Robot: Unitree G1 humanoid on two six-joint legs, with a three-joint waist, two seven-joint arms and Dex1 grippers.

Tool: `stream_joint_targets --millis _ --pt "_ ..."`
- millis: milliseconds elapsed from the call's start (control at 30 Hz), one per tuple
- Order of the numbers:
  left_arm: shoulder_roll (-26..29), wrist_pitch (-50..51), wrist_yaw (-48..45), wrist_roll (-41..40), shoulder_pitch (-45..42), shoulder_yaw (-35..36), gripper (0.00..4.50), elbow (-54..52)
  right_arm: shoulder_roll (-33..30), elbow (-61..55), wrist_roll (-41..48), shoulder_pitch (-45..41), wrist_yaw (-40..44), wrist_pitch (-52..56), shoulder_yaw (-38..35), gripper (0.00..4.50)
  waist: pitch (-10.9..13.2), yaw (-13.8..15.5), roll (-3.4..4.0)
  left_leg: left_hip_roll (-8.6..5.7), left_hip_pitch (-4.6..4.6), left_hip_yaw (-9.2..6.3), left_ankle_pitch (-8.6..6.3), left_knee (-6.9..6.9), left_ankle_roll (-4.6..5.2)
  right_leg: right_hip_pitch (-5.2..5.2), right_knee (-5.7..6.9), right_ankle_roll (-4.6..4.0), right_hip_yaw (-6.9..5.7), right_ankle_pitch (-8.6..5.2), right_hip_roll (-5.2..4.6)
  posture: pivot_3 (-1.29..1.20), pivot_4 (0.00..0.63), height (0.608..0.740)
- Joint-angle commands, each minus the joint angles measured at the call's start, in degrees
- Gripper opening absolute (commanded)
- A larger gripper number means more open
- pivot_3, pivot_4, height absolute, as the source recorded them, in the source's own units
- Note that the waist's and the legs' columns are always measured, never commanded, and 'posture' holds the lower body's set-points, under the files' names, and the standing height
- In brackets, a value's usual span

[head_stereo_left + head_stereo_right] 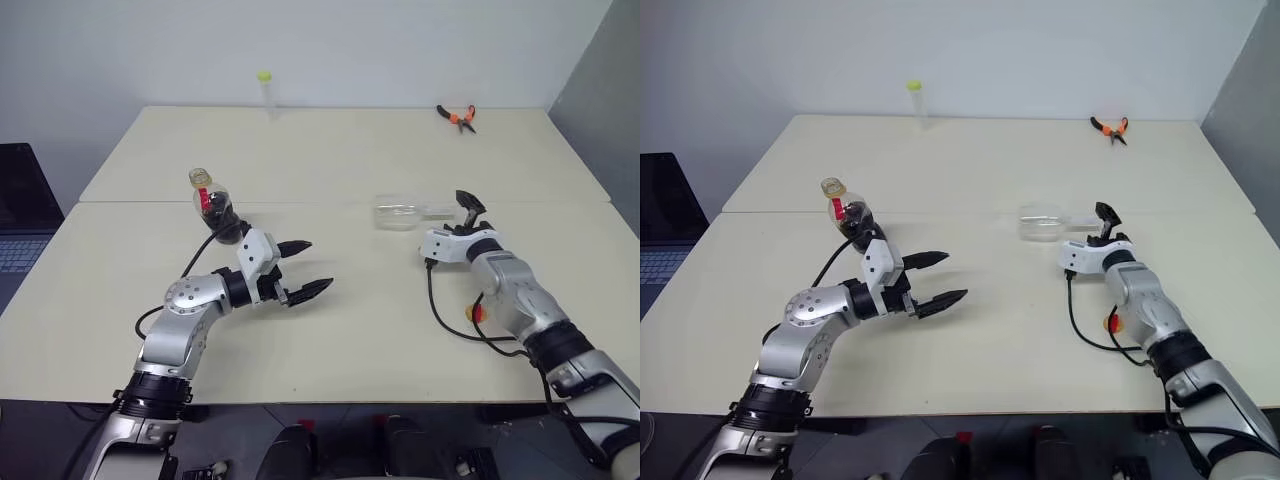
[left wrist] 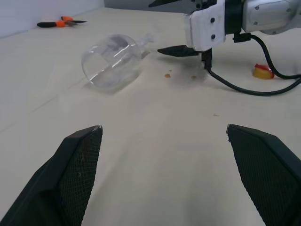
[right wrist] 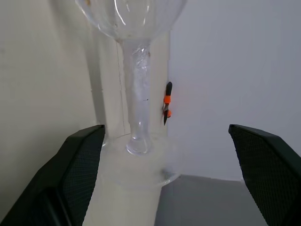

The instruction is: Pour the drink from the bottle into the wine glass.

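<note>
From the left eye view, the wine glass [image 1: 400, 213] lies tipped on its side near the middle of the tabletop [image 1: 350, 150], close to the seam between its two halves, bowl toward the robot's left and stem toward the right hand [image 1: 470, 212]. That hand is spread wide and grasps nothing, its fingers just beside the stem end. The bottle [image 1: 213, 207] stands toward the left edge, uncapped, the dark drink [image 1: 224, 224] low in its body. The left hand [image 1: 305, 268] hangs beside it with fingers released and nothing held. A clear tube with a yellow-green cap [image 1: 265, 92] stands at the far edge; orange-handled pliers [image 1: 456, 116] lie near the far right corner.

The right eye view shows the same layout; a red band on the bottle's neck carries no writing that can be read.

The left wrist view looks between its own open fingers across bare tabletop to the fallen glass and the right hand's black fingertip beside it. A red-and-yellow cap [image 2: 263, 71] lies by the right arm's cable.

The right wrist view looks along the glass's stem toward the bowl, the foot nearest, set between two widely parted fingers.

The step in hand appears to be righting the glass, before any pouring. The next move likely calls for closing on the thin stem squarely and lifting it upright without rolling it away.
</note>
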Motion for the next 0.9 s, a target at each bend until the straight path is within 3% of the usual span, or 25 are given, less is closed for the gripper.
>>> stream_joint_targets --millis 33,267,367,567,700,733,900 --pt "-0.39 -2.18 -0.35 0.45 -1.3 0.18 4.46 0.47 2.13 4.46 -1.86 -2.68 -3.18 -1.58 1.22 4.5 0.0 -0.15 0.0 0.02 0.02 0.02 0.0 0.0 0.0 0.0 0.01 0.0 0.01 0.0 0.0 0.0 0.15 0.74" --pt "-1.18 -3.41 -0.36 1.11 -1.77 -0.15 4.46 1.84 7.86 17.06 -2.58 -9.13 -7.11 -2.98 2.62 4.5 -0.02 -1.01 -0.02 0.01 0.04 0.02 0.0 0.0 0.0 0.0 0.04 0.0 0.03 0.0 0.0 0.0 0.15 0.74" --pt "-1.54 -3.45 0.01 1.3 -2.13 -0.19 4.5 1.93 9.39 22.12 -2.29 -11.86 -7.85 -3.74 2.91 3.87 -0.02 -1.43 -0.02 0.02 0.06 0.01 0.0 -0.02 0.0 0.0 0.06 0.0 0.03 0.0 0.01 0.0 0.15 0.74" --pt "-2.01 -2.23 1.0 1.26 -2.36 -0.39 4.5 0.65 10.55 28.33 -1.36 -14.42 -9.17 -4.44 2.73 1.72 -0.02 -1.61 -0.01 0.02 0.08 0.0 0.0 -0.03 0.0 0.0 0.07 0.0 0.04 0.0 0.02 0.0 0.15 0.74" --pt "-2.08 -1.15 2.08 1.1 -1.84 -0.41 4.5 -0.58 10.03 26.01 -0.59 -14.06 -11.53 -4.95 1.47 0.27 -0.05 -1.61 -0.04 0.01 0.08 0.01 0.0 -0.02 0.0 0.0 0.08 0.0 0.05 0.0 0.02 0.0 0.15 0.74" --pt "-2.02 -0.69 2.44 1.04 -1.56 -0.25 4.5 -1.06 9.62 24.57 -0.15 -13.61 -11.46 -5.1 0.92 0.1 -0.05 -1.59 -0.03 0.01 0.08 0.0 0.0 -0.02 0.0 0.01 0.08 0.0 0.05 0.0 0.02 0.0 0.15 0.74" --pt "-0.45 1.13 4.79 0.16 0.5 2.8 4.5 -3.11 6.26 5.71 3.61 -7.33 -7.02 -3.8 -4.47 0.1 -0.03 -1.49 -0.02 -0.01 -0.12 0.0 0.0 -0.03 0.0 -0.17 0.06 0.0 0.07 0.0 -0.02 0.0 0.15 0.74"
